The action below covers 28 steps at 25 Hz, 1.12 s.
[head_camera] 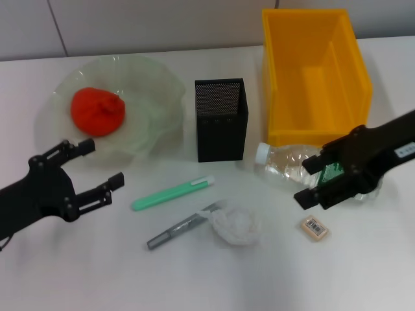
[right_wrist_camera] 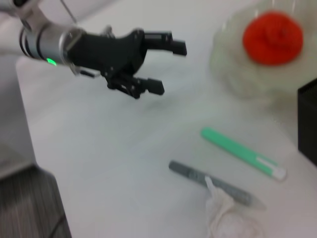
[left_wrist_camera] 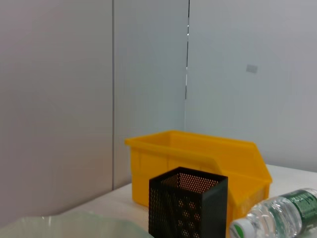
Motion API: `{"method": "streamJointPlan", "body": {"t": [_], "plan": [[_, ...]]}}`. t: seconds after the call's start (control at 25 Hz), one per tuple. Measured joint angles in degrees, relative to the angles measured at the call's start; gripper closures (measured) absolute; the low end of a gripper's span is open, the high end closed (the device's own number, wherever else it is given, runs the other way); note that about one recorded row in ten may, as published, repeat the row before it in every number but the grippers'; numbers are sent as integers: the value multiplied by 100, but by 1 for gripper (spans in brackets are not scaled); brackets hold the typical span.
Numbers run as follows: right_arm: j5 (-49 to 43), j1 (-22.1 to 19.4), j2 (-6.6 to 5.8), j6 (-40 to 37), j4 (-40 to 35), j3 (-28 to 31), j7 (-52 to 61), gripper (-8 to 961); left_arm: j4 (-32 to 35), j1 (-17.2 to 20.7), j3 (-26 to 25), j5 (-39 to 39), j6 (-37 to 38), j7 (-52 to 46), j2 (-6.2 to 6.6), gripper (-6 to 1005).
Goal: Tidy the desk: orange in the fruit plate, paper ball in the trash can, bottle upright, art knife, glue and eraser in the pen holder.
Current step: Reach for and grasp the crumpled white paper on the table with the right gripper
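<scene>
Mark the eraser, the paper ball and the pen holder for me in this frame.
eraser (head_camera: 314,227), head view, on the top face by the barcode sticker.
paper ball (head_camera: 235,225), head view, on the middle of the crumpled wad.
pen holder (head_camera: 222,136), head view, on the front mesh wall.

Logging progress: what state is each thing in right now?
Orange: in the fruit plate.
Bottle: lying down, capped, right gripper over it.
Trash can: empty.
Pen holder: upright, nothing seen inside.
Paper ball: on the table.
Left gripper: open, empty.
</scene>
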Motion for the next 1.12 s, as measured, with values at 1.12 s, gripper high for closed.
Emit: {"method": "streamJointPlan", "body": {"t": [1.12], "plan": [[-1080, 1341, 213, 2426, 1827, -2979, 1482, 186, -240, -74, 189, 107, -188, 153, 6, 158]]}}
